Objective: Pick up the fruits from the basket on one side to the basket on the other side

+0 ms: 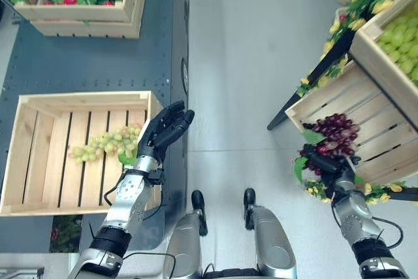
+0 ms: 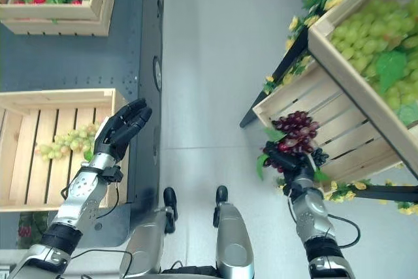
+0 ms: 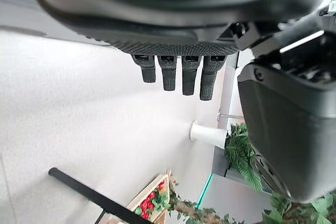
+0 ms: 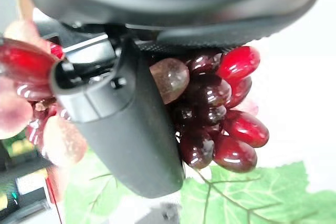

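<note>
One bunch of green grapes (image 1: 104, 143) is still lying inside the left crate (image 1: 39, 106); left hand (image 1: 164, 129) is hovering at that crate's inner edge, fingers straight, holding nothing; right hand (image 2: 292, 155) is curling round a red grape bunch (image 2: 295, 129) at the front rim of the slatted right crate (image 2: 339, 132), well apart from the left crate; setting that bunch down in the right crate is probably what comes next.

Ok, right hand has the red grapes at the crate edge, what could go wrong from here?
The right hand grips the red grapes only partly; the cluster bulges past the thumb, so grapes could slip loose. The bunch hangs by the right crate rim, so it might snag. The move into the right crate is short.
</note>
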{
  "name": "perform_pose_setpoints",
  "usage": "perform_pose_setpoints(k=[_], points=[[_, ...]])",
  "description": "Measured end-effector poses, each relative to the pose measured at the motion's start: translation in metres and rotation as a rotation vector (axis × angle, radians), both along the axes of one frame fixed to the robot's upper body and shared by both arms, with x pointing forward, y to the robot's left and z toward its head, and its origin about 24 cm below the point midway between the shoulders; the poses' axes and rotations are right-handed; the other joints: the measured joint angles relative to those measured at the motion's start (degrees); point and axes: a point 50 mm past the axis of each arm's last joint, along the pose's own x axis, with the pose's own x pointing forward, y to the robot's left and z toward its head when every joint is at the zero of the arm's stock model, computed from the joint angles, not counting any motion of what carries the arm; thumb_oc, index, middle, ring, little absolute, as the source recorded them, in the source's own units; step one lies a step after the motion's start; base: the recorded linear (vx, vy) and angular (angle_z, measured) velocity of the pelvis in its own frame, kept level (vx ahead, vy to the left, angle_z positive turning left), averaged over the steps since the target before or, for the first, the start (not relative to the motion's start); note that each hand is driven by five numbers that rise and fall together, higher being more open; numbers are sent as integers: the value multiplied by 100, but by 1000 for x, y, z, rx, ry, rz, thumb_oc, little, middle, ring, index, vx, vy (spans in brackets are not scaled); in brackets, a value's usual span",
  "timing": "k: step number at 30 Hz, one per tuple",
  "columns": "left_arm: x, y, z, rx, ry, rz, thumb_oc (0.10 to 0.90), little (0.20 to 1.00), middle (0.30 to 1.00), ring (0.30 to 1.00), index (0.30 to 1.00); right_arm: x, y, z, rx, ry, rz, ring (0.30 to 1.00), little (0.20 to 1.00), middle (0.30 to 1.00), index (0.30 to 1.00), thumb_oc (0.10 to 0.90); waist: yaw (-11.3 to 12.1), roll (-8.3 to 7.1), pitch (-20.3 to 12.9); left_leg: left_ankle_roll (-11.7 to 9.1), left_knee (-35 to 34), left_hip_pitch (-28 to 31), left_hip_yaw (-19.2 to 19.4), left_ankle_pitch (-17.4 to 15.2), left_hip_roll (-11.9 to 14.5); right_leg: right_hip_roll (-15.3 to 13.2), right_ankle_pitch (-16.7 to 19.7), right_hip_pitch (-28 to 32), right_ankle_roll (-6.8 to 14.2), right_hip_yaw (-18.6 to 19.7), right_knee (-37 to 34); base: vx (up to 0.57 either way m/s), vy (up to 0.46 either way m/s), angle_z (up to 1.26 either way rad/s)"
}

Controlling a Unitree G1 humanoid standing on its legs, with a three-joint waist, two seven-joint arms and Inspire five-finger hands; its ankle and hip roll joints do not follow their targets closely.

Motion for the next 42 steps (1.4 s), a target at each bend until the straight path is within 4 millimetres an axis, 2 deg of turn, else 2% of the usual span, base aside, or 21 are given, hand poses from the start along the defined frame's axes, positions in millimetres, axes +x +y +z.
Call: perform_pose_setpoints(k=[4,9,12,16,19,22,29,30,32,42], points=[[5,-11,15,31,-47,-69,800,900,900,900,900,5,-20,21,-67,-25,-68,300,300,300,300,400,18,11,48,13,690,-541,-63,-262,20,-49,-247,-510,-29,37,666,-50,-46,2],[5,-27,30,41,-98,-148,800,900,900,900,900,7,-42,40,-71,-60,-125,300,300,300,300,400,125,11,61,28,1193,-1024,-160,-423,79,-22,-378,-945,-58,39,1083,-17,-72,2],[4,-28,35,68,-115,-171,800,900,900,900,900,13,-52,54,-56,-87,-161,300,300,300,300,400,137,10,61,-2,1379,-1231,-265,-462,99,41,-392,-1106,-64,36,1175,-12,-69,-3],[5,-30,43,91,-136,-190,800,900,900,900,900,16,-77,72,-60,-82,-226,300,300,300,300,400,166,-6,68,-6,1691,-1481,-370,-571,107,58,-470,-1307,-95,22,1451,7,-63,2],[7,-30,49,109,-153,-199,800,900,900,900,900,10,-93,74,-71,-26,-271,300,300,300,300,400,229,-3,65,-26,1930,-1651,-491,-653,110,58,-576,-1415,-122,-49,1658,0,-61,11],[8,-27,55,136,-161,-201,800,900,900,900,900,8,-101,75,-71,9,-288,300,300,300,300,400,265,-18,70,-50,2074,-1801,-586,-683,115,57,-631,-1504,-148,-130,1778,-1,-57,11],[9,-23,55,160,-142,-196,800,900,900,900,900,8,-103,70,-40,83,-272,300,300,300,300,400,370,-47,83,-62,2203,-1915,-671,-721,115,56,-685,-1556,-147,-188,1877,2,-21,3],[9,-23,55,160,-142,-196,800,900,900,900,900,8,-103,68,-32,93,-266,324,324,324,324,416,411,-66,92,-62,2203,-1915,-674,-721,115,56,-686,-1556,-147,-190,1877,13,-45,1],[9,-23,56,163,-141,-196,800,900,900,900,900,7,-103,65,-22,112,-260,900,900,900,900,800,453,-77,97,-63,2203,-1929,-701,-721,115,55,-690,-1550,-152,-220,1873,11,-51,6],[9,-18,57,188,-133,-193,800,900,900,900,900,3,-109,59,-33,180,-283,900,900,900,900,800,495,-132,97,-61,2206,-1918,-805,-718,113,61,-682,-1451,-164,-332,1821,1,-25,4]])
